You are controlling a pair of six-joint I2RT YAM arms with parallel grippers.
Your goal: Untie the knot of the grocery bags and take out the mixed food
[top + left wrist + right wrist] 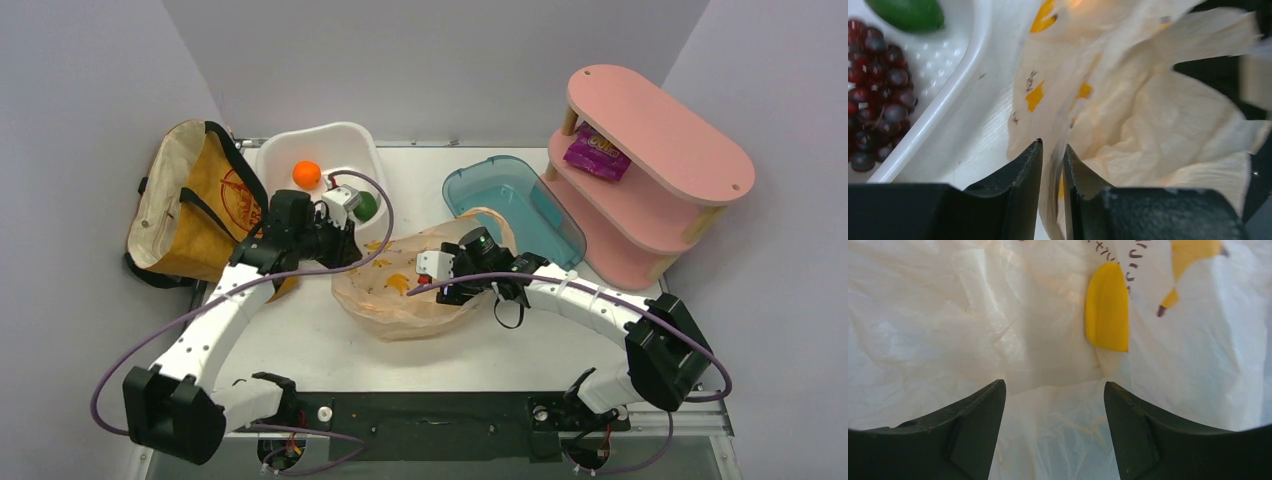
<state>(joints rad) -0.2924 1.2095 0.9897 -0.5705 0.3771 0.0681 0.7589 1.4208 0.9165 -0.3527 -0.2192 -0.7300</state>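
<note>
- The peach plastic bag [405,290] lies crumpled and open on the table, just on the near side of the white tub [272,160], with its far-left edge close to the tub's near rim.
- The left gripper [1052,150] is at that edge of the bag. Its fingers [1023,175] are drawn almost together, and a thin fold of the bag's film runs up through the narrow slit between them, but they are not yet pinching the film.
- The right gripper [1054,390] is over the middle of the bag, farther from the white tub. Its fingers [973,425] are spread wide with nothing between them, and the wrinkled film fills the view beyond them.
- A yellow patch [1107,312] shows on the film ahead of the right fingers. I cannot tell whether it is print or something inside.
- The left arm [215,320] runs diagonally from the near left edge of the table toward the white tub, with its wrist turned right along the tub's near side.
- The right arm [590,300] is folded at the near right, with its forearm reaching left across the bag toward the tub.
- The orange [306,174], the green fruit [367,206] and the dark red grapes [873,90] are inside the white tub.
- The canvas tote [195,205] stands just left of the white tub, its mouth open.
</note>
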